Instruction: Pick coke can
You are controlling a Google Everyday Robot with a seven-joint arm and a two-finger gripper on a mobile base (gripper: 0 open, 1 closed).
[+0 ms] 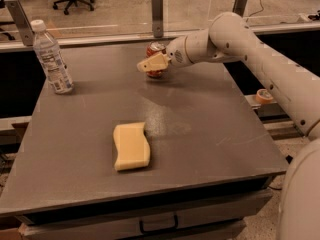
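The grey counter [210,134] fills most of the view, and the coke can [155,48] stands upright on it near the far edge, roughly midway along that edge. Everything else is placed from that can.

The white arm [260,59] comes in from the right of the can, rising out of the lower right corner and bending down toward it (its last segment is nearly level with the can).

A pale yellow sponge [131,146] lies flat well in front of the can and slightly to the left, toward the near side of the counter.

A clear plastic water bottle [52,59] with a white cap stands upright well to the left of the can, near the counter's left edge.

The beige tool [147,65] sits right at the can, crossing in front of its middle, so that only the silver top with the red band under it and a strip of the base show. It looks to be touching the can (though I cannot tell whether it is spread around it or already pinching it).

The can itself rests on the counter.

A small roll of tape [263,95] lies off the counter, well to the right of the can and lower down.
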